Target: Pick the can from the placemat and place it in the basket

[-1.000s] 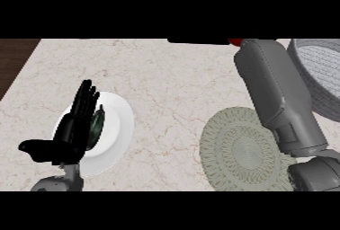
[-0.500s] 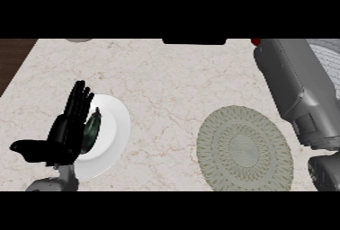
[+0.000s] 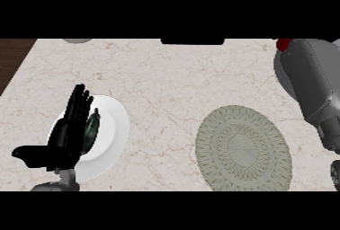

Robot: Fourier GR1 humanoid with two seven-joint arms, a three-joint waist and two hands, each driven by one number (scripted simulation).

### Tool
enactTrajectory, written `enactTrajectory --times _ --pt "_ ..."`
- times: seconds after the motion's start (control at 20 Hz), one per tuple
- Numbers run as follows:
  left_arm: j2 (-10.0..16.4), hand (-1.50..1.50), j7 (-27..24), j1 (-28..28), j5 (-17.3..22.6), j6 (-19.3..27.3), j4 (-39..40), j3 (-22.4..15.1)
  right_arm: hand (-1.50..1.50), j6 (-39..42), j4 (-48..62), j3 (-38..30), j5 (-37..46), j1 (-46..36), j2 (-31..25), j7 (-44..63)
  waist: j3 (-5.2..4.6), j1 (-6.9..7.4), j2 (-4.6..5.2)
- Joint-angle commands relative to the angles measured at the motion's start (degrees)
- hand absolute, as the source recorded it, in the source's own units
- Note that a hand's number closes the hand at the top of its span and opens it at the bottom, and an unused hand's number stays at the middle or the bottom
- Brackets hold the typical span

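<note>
Head view: a red sliver, likely the can [image 3: 284, 43], peeks past the right forearm [image 3: 312, 85], well off the placemat [image 3: 243, 148], with the grasp hidden, so centre it over the basket before releasing, while the left hand [image 3: 68, 137] rests straight-fingered over a plate [image 3: 114, 123].

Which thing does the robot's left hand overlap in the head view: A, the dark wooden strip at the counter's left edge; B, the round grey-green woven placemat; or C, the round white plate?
C: the black left robot hand, fingers straight, overlaps the round white plate, while the round grey-green woven placemat lies apart to the right.
</note>
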Motion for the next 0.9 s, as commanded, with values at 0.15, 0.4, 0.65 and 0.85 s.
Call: enactTrajectory --times 0.15,0.4,0.65,0.85 --pt "-0.4 0.00 -2.9 1.6 0.4 -1.1 2.0 0.4 1.50 0.7 -1.9 -0.8 -2.9 5.1 -3.9 -4.0 -0.01 -0.39 -0.14" --pt "0.8 0.00 1.3 -2.4 1.3 -1.1 1.1 2.4 1.50 2.3 0.3 -1.9 -5.0 5.4 -7.1 -7.2 0.01 -0.15 0.00" --pt "-0.4 0.00 -2.7 2.5 1.2 -2.0 0.4 0.9 1.50 2.5 1.9 -1.0 -5.0 9.9 -7.0 -8.8 -0.01 -0.19 -0.12" --pt "0.7 0.00 2.5 -1.9 0.0 -1.1 0.1 1.4 1.50 -3.0 5.4 -4.1 -8.4 11.0 -8.4 -13.3 0.07 0.42 0.30"
